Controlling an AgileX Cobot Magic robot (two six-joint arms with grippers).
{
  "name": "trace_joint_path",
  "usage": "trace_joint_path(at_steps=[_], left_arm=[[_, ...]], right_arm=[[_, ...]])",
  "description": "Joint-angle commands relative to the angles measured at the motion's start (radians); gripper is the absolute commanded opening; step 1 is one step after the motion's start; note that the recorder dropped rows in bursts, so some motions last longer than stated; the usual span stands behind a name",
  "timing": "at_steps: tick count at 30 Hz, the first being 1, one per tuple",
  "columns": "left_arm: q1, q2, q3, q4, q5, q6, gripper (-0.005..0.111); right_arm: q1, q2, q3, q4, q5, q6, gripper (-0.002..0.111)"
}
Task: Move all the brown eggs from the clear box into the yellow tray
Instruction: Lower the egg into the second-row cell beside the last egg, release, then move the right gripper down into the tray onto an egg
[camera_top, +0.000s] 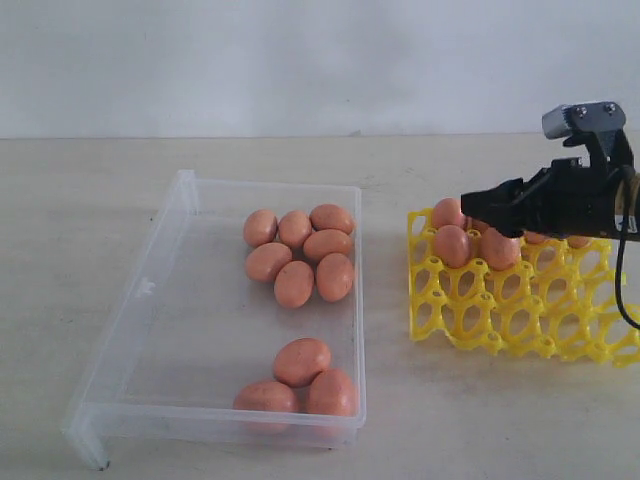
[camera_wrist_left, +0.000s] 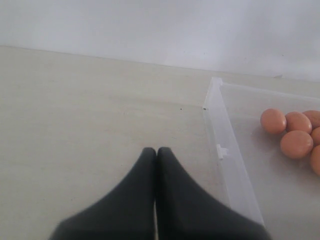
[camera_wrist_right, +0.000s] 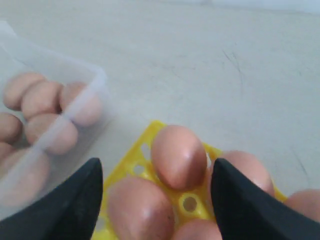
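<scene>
Several brown eggs (camera_top: 300, 255) lie in the clear box (camera_top: 188, 192): a cluster toward its back right and three (camera_top: 301, 361) near its front wall. More eggs (camera_top: 451, 245) sit in the back-left cups of the yellow tray (camera_top: 520, 325). My right gripper (camera_top: 472, 208) hovers open above those filled cups; in its wrist view the right gripper (camera_wrist_right: 156, 169) holds nothing, with a tray-corner egg (camera_wrist_right: 177, 156) below the gap. Over bare table beside the box wall (camera_wrist_left: 235, 175), my left gripper (camera_wrist_left: 155, 151) is shut on nothing. It is out of the exterior view.
The box and tray stand side by side on a pale tabletop (camera_top: 90, 200), a narrow gap between them. A white wall runs behind. The tray's front cups (camera_top: 560, 320) hold no eggs.
</scene>
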Motion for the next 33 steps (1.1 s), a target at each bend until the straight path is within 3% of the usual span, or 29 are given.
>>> trace_joint_path(at_steps=[1,6,11,13,19,23,26,28,33], left_arm=[[-0.005,0.001,-0.002,-0.002,-0.007,0.0,-0.004],[-0.005,0.001,-0.002,-0.002,-0.007,0.0,-0.004],[-0.005,0.001,-0.002,-0.002,-0.007,0.0,-0.004],[-0.005,0.001,-0.002,-0.002,-0.007,0.0,-0.004],[-0.005,0.001,-0.002,-0.002,-0.007,0.0,-0.004],[-0.005,0.001,-0.002,-0.002,-0.007,0.0,-0.004],[-0.005,0.001,-0.002,-0.002,-0.007,0.0,-0.004],[-0.005,0.001,-0.002,-0.002,-0.007,0.0,-0.004],[-0.005,0.001,-0.002,-0.002,-0.007,0.0,-0.004]], right_arm=[[-0.001,-0.099,-0.01,0.093,-0.249,0.008,0.061],[0.023,-0.213,-0.108,0.205,-0.472,0.031,0.061],[0.172,-0.324,-0.267,0.209,-0.383,0.208,0.06],[0.264,-0.356,-0.337,0.177,-0.284,0.226,0.052],[0.591,-0.367,-0.495,-0.058,0.26,0.199,-0.001],[0.753,-0.311,-0.518,-0.194,0.736,0.151,0.0],[0.822,-0.253,-0.521,-0.157,1.107,0.057,0.0],[0.837,-0.199,-0.556,0.024,1.344,-0.113,0.0],[0.824,-0.072,-0.748,0.729,1.743,-0.826,0.0]])
